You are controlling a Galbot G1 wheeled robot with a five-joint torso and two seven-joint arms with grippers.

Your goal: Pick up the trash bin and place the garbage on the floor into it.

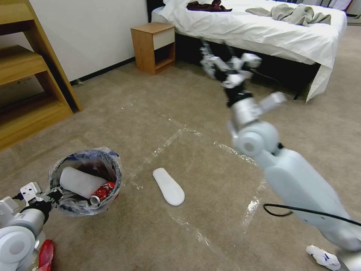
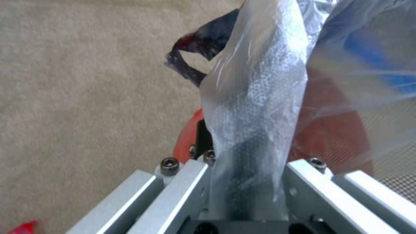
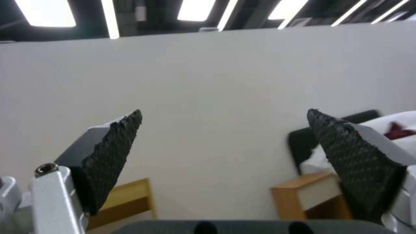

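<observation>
Head view: my left pincer (image 1: 50, 195) grips the trash bin (image 1: 87, 180) by its rim.
My right pincer (image 1: 210, 64), spread wide and empty, is raised high, well away from the white slipper (image 1: 168, 186).

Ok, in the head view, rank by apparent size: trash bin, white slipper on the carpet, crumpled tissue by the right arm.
1. Trash bin, though nearest the camera.
2. White slipper.
3. Crumpled tissue, partly cut off by the arm.

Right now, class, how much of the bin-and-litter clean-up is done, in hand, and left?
Done: the trash bin already holds a white slipper and a red can. In hand: the left hand grips the bin's rim; the right hand is raised, open and empty. Left: a slipper and tissue on the floor.
</observation>
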